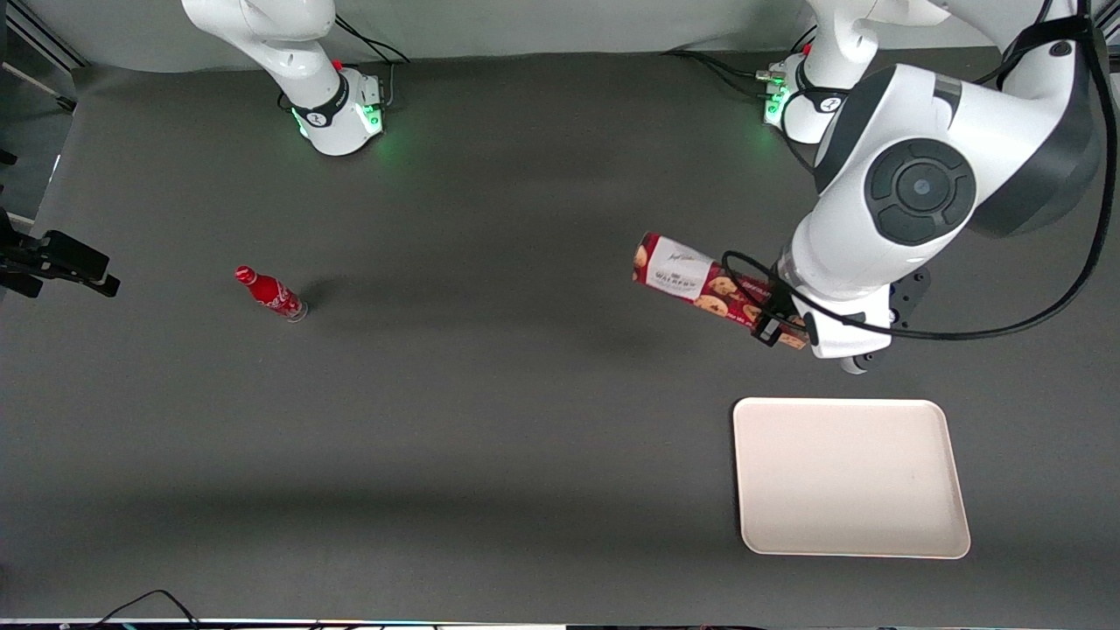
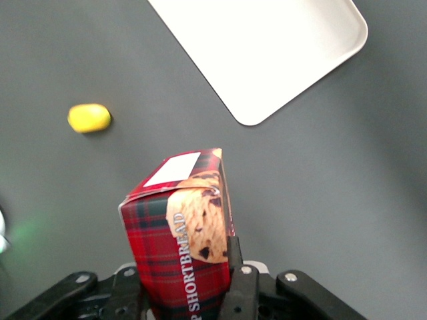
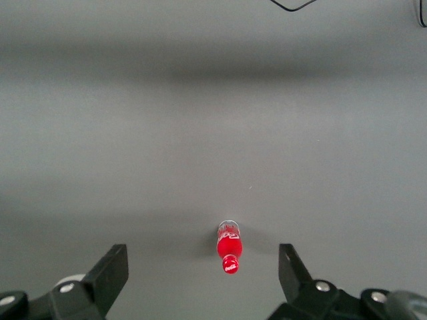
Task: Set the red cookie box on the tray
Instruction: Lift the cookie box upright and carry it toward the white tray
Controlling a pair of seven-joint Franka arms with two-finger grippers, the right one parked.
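The red cookie box (image 1: 691, 278) is a long dark-red tartan carton with cookie pictures, held tilted in the air above the table. My left gripper (image 1: 774, 324) is shut on one end of it, under the big white arm. In the left wrist view the box (image 2: 183, 220) sticks out from between the black fingers (image 2: 235, 267), its white label patch at the free end. The cream-white tray (image 1: 849, 477) lies flat on the table with nothing on it, nearer to the front camera than the gripper and the box. In the wrist view the tray (image 2: 267, 47) lies past the box's free end.
A small red bottle (image 1: 271, 294) stands toward the parked arm's end of the table, also under the parked gripper (image 3: 229, 248). A small yellow object (image 2: 89, 118) lies on the dark grey mat near the box's free end.
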